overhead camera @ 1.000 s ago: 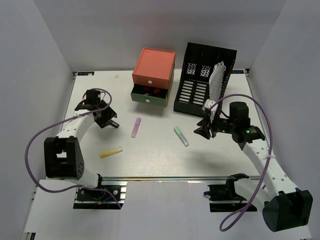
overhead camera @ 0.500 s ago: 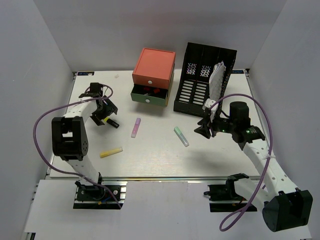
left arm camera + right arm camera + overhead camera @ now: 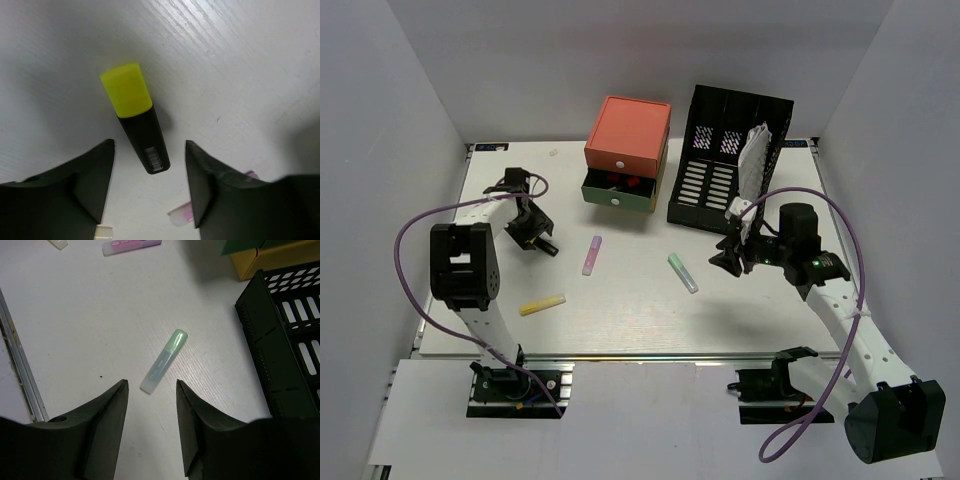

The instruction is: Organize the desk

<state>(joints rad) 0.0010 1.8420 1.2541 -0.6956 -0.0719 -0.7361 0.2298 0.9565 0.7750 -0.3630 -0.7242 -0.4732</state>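
Now hovering left gripper (image 3: 148, 162), jaws wide and empty, straddling black yellow-capped highlighter (image 3: 141, 131) lying on desk (image 3: 620, 325), left side, likely lining up a pick; poising right gripper (image 3: 150, 386), parted, empty, above green highlighter (image 3: 164, 360) near file rack (image 3: 285, 340).

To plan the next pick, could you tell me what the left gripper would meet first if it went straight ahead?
Probably the black, yellow-capped highlighter lying on the desk between its open jaws.

back wall (image 3: 620, 60): plain pale grey, softly and evenly lit | left wall (image 3: 370, 150): plain grey | right wall (image 3: 915, 100): plain grey
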